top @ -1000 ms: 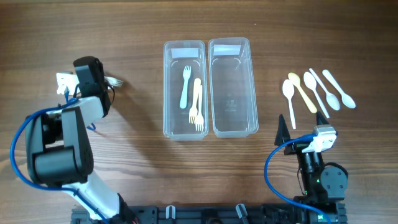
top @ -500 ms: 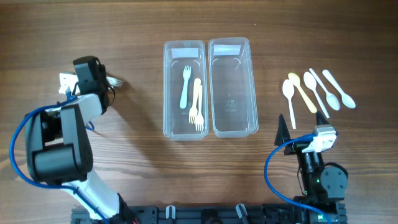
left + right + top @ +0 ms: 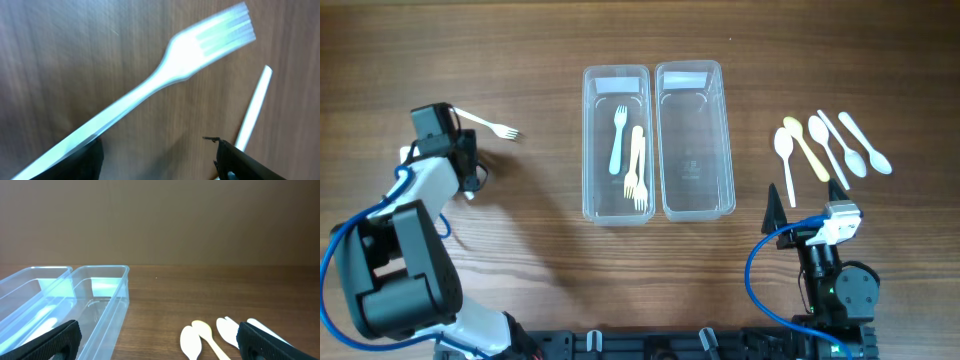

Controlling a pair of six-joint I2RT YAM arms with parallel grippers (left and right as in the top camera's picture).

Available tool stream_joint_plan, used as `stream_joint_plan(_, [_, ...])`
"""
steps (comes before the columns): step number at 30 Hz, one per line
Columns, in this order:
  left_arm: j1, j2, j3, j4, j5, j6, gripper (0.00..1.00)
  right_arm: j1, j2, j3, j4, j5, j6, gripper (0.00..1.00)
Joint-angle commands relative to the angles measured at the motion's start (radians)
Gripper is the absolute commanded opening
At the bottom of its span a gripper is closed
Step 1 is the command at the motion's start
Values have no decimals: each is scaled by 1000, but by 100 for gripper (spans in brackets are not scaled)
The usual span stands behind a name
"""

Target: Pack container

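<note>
A white plastic fork (image 3: 488, 124) lies on the wood left of the two clear containers. In the left wrist view the fork (image 3: 165, 75) is blurred, and its handle runs down past the left finger. My left gripper (image 3: 452, 118) (image 3: 155, 152) is over the handle end with its jaws wide apart. The left container (image 3: 588, 150) holds three forks (image 3: 630, 155). The right container (image 3: 724, 140) is empty. Several white and yellow spoons (image 3: 825, 145) lie at the right and also show in the right wrist view (image 3: 207, 335). My right gripper (image 3: 807, 200) (image 3: 160, 347) is open and empty, high, near the table's front edge.
A thin white stick-like handle (image 3: 254, 107) lies beside my left gripper's right finger. Blue cables loop round both arm bases near the front edge. Both containers also show in the right wrist view (image 3: 107, 300).
My left arm has swung left and toward the front edge, uncovering the fork's whole handle; before, only the tines showed. The right arm has not moved.
</note>
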State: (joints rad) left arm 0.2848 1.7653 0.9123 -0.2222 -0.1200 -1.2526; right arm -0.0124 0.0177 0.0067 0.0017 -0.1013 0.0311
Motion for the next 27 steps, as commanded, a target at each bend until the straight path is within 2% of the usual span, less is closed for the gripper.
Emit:
stream_joint_plan(1, [36,-13,-37,-20,8,108,75,-2,-1,-2,6,-4,-4,100])
stream_joint_plan(5, [28,-35,-37,58,45,241,73,-2,-1,-2,6,-4,-5,100])
stream_joint_plan(12, [-19,-130,-37,163,71,422,61,-2,-1,-2,6,-4,-4,100])
stream_joint_plan(17, [-44,-253,-37,116,71,623,66,-2,-1,-2,6,-4,-5,100])
stream_joint_plan(22, [-45,-335,-37,42,64,895,48,-2,-1,-2,6,-4,-5,100])
stream_joint_plan(27, [-45,-327,-37,-32,29,909,58,-2,-1,-2,6,-4,-5,100])
